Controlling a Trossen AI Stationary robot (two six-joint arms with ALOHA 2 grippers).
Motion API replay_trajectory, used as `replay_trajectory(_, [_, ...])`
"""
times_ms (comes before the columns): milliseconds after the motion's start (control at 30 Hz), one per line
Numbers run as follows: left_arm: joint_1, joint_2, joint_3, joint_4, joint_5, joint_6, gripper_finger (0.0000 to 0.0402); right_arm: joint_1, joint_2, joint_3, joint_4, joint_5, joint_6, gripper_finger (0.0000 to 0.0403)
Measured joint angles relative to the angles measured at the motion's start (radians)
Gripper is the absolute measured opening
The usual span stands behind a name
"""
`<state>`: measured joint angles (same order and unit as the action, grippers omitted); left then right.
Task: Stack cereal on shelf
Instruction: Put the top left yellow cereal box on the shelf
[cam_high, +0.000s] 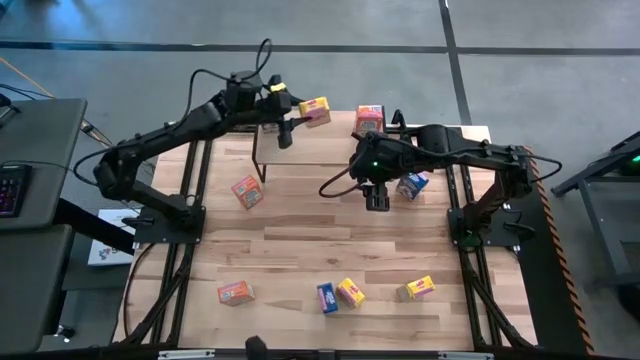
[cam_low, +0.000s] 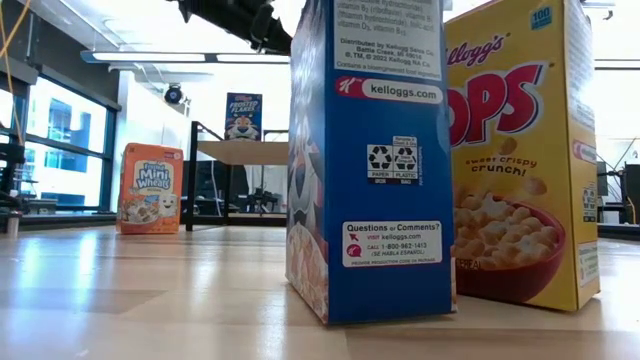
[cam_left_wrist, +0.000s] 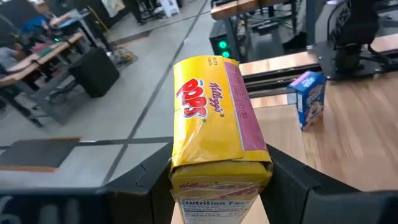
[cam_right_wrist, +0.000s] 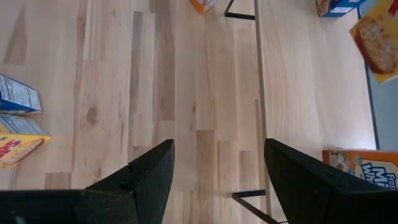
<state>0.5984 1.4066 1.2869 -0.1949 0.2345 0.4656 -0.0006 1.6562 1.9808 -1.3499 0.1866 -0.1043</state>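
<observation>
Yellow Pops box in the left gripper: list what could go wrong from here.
1. The left gripper grips the yellow Pops box near its top; it may tilt when set down.
2. An orange box and a blue box already sit on the shelf; a careless placement could knock them.
</observation>
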Motion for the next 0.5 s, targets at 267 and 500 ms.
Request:
replay_trajectory(267, [0.057,0.085,0.038,-0.013,0.109,0.001,0.0176,0.000,0.000,0.000,0.008,0.000,0.020,0.0241])
replay_trajectory(500, [0.114,0.123,0.045,-0.019,0.211,0.035,0.0176,0.000,0.000,0.000,0.008,0.000,0.039,0.0241])
